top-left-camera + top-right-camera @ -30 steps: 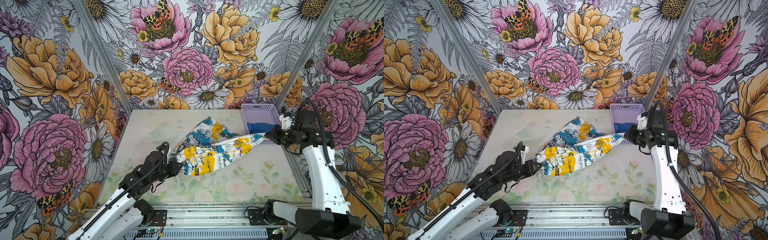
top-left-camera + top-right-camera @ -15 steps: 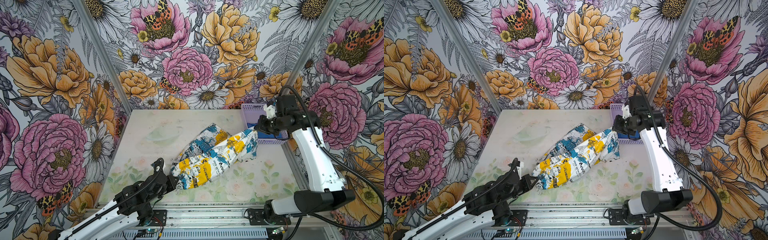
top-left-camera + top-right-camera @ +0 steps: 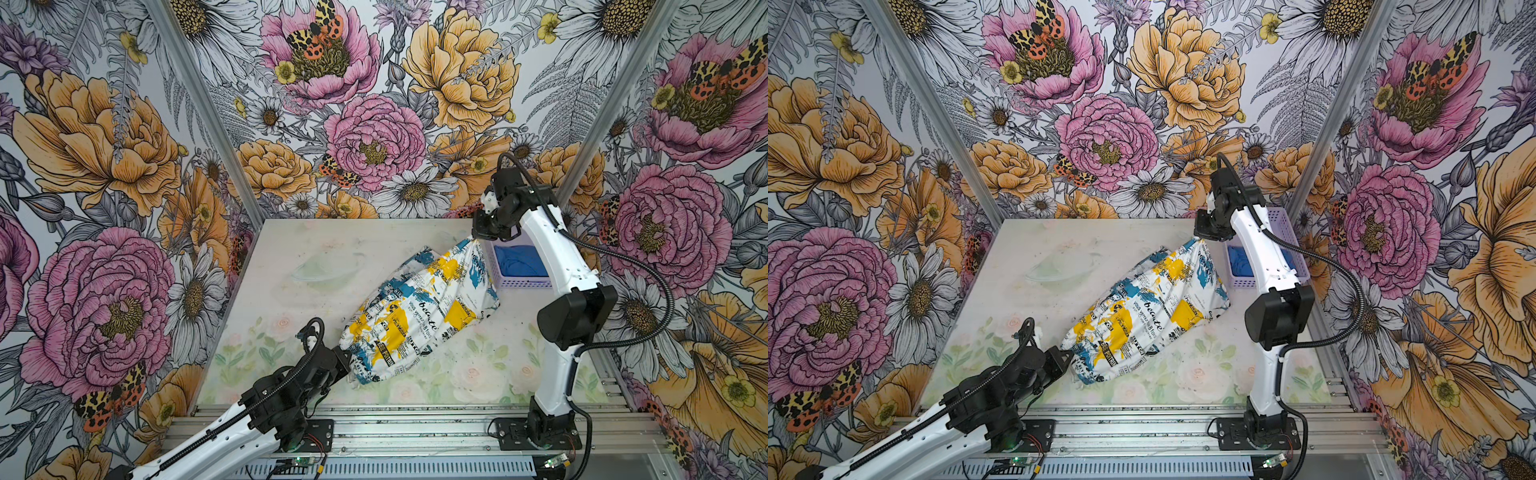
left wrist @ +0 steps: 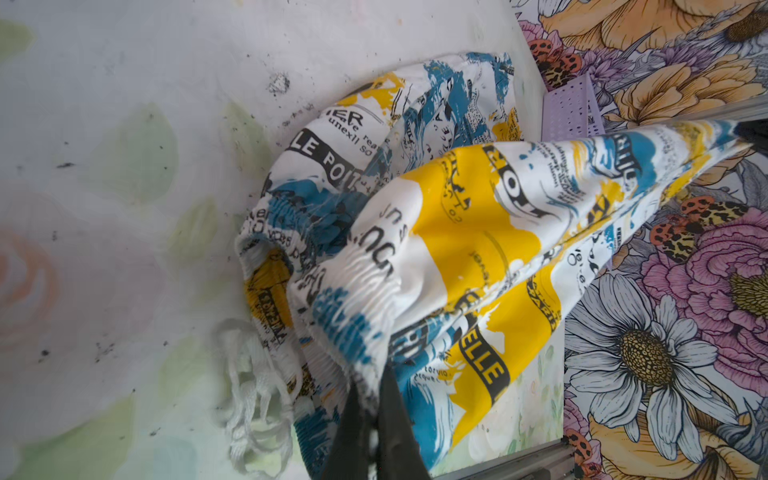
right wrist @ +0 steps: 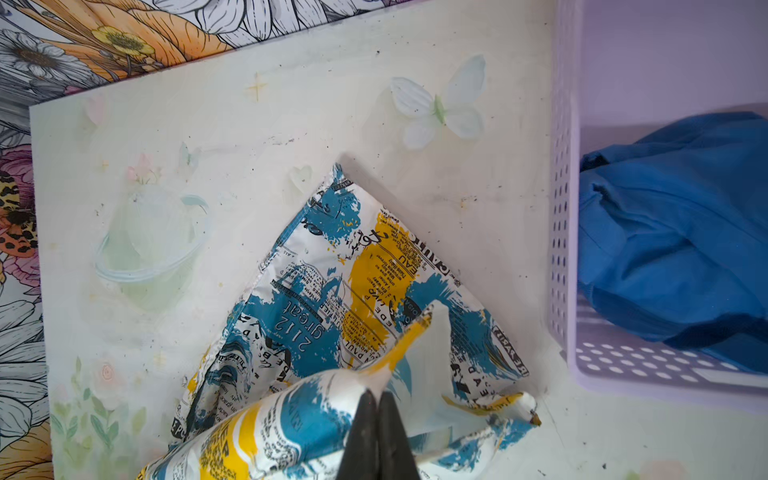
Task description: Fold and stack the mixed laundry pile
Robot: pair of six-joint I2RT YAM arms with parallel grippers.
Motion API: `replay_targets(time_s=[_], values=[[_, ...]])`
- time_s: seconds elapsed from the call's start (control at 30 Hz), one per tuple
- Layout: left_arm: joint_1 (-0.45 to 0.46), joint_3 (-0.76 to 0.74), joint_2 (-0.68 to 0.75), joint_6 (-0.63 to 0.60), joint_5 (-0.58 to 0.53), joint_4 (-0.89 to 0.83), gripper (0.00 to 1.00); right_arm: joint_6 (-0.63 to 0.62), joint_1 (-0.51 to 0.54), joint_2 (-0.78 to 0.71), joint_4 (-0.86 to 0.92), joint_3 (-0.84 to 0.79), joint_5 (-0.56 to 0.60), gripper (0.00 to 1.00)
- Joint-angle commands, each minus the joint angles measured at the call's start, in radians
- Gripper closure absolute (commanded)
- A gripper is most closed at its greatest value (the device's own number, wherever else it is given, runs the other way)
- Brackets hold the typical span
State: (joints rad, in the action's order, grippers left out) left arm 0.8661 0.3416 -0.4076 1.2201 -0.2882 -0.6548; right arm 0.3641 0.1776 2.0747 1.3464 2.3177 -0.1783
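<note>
You had the left tool (image 3: 347, 360) and right tool (image 3: 475, 237) clamped on the printed garment (image 3: 419, 311), where seemingly thin edge pinches could slip under tension.

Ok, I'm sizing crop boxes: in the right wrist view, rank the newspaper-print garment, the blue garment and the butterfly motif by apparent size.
1. newspaper-print garment, nearest the camera, so enlarged.
2. blue garment, cut off by the frame edge.
3. butterfly motif, clearly smallest.

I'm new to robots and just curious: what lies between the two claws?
The printed garment spans the whole stretch: the left gripper pinches its near end, the right gripper its far end. Both top views show it.
</note>
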Motion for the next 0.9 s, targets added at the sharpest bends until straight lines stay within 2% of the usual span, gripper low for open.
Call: replay_targets(time_s=[0.0,0.27,0.4,0.63,0.87], values=[[-0.045,-0.004,-0.003,-0.050,-0.002,0.014,1.00,-0.035,-0.004,0.056,-0.004,0.119,0.045,1.00],[-0.158,-0.025,-0.042,-0.117,0.072,0.057,1.00,-0.045,0.001,0.179,-0.002,0.211,0.019,1.00],[-0.213,-0.050,-0.052,-0.133,0.145,0.083,1.00,-0.047,0.006,0.232,-0.004,0.259,0.011,1.00],[-0.252,-0.091,-0.104,-0.142,0.184,0.142,1.00,-0.048,0.006,0.289,-0.017,0.285,0.016,1.00],[-0.262,-0.087,-0.147,-0.154,0.161,0.162,1.00,-0.048,0.005,0.330,-0.046,0.308,0.003,1.00]])
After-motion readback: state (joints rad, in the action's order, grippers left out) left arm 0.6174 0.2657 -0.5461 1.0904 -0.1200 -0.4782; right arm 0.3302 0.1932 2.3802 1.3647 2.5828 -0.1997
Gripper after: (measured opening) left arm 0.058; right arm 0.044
